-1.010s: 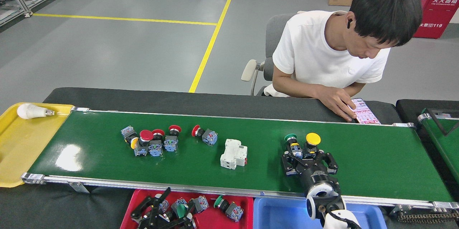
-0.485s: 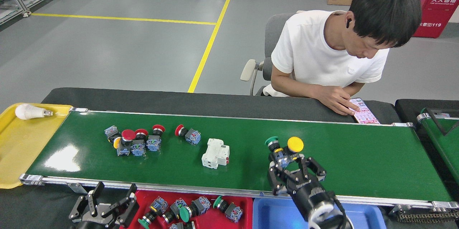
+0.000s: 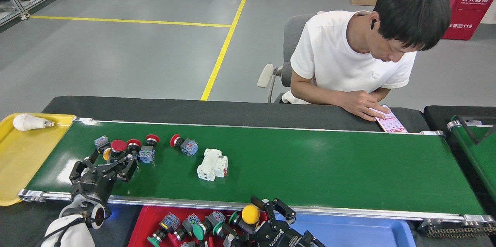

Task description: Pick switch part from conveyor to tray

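Switches (image 3: 128, 149) on conveyor (image 3: 310, 165): five.

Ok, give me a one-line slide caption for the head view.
Left gripper reaches switch parts on the conveyor while right gripper releases a yellow-capped switch into the red tray.

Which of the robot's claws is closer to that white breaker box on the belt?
Right. The left claw hangs over the red buttons left of the white breaker; the right claw is off the belt, over the red tray.
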`<state>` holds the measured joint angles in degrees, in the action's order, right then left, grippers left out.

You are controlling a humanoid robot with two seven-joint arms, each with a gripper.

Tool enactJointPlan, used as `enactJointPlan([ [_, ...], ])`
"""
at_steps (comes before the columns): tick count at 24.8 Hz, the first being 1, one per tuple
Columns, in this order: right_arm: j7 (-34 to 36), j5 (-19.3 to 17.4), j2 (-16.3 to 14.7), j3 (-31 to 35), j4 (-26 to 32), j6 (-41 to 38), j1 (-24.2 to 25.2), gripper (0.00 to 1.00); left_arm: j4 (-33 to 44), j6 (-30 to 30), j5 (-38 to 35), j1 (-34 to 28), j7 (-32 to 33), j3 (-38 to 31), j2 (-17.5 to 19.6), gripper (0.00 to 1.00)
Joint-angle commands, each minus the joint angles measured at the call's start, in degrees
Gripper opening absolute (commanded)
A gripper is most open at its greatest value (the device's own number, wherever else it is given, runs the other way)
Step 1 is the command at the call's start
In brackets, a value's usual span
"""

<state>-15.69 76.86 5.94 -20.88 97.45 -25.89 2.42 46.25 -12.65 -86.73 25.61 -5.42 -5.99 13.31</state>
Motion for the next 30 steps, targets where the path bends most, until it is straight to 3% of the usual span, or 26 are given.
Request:
enactJointPlan([
  [1,0.05,-0.3,0.3,0.58,0.46,0.23,-1.1,1.0,-2.31,0.25,-0.11,1.46,-0.39,1.77,1.01,0.9],
  [3,0.05,-0.39,0.3,3.13,0.55,0.31,-1.1,1.0,-3.54,-0.1,-0.11,2.16,-0.12,2.48,1.19,0.51],
  [5,-0.13,-0.39,0.39,6.38,0.73,0.31,-1.19,1.0,-3.71,-0.1,-0.11,2.16,0.05,2.48,1.36,0.22],
  [6,-0.13,-0.39,0.3,8.4,0.9,0.31,-1.19,1.0,-3.63,-0.18,-0.11,2.08,0.05,2.48,1.36,0.11],
  [8,-0.13,-0.48,0.39,13.5,0.99,0.23,-1.19,1.0,-3.28,-0.36,0.15,1.72,-0.03,2.48,1.36,0.04],
  [12,-0.22,-0.57,0.74,25.01,0.9,1.37,-2.07,1.0,0.77,-0.36,0.68,-1.09,-0.47,1.77,0.84,0.0],
  [15,-0.04,-0.57,0.04,30.82,0.55,10.33,-2.86,0.99,7.89,-0.62,3.67,-5.75,-0.39,1.69,1.1,0.0],
  [19,2.94,-0.57,-6.9,33.19,0.46,20.88,-2.86,1.0,22.99,-0.71,4.28,-15.49,-0.21,1.69,0.92,0.0],
  [23,9.01,-1.45,-8.49,33.28,2.13,19.39,3.21,1.0,36.63,-1.5,4.28,-25.08,-0.21,1.86,0.84,0.0],
  [26,9.8,-7.16,-10.51,34.51,3.98,12.0,8.39,1.0,43.57,-3.88,3.67,-31.23,-0.12,2.74,0.4,0.01],
  [27,10.77,-9.18,-10.77,35.65,3.98,8.4,9.53,1.0,45.42,-4.58,3.49,-33.08,0.05,3.79,0.22,0.01],
  [30,13.49,-9.71,-10.16,39.16,3.98,3.3,11.73,0.99,48.93,-4.84,2.09,-34.84,0.14,11.27,0.22,0.01],
])
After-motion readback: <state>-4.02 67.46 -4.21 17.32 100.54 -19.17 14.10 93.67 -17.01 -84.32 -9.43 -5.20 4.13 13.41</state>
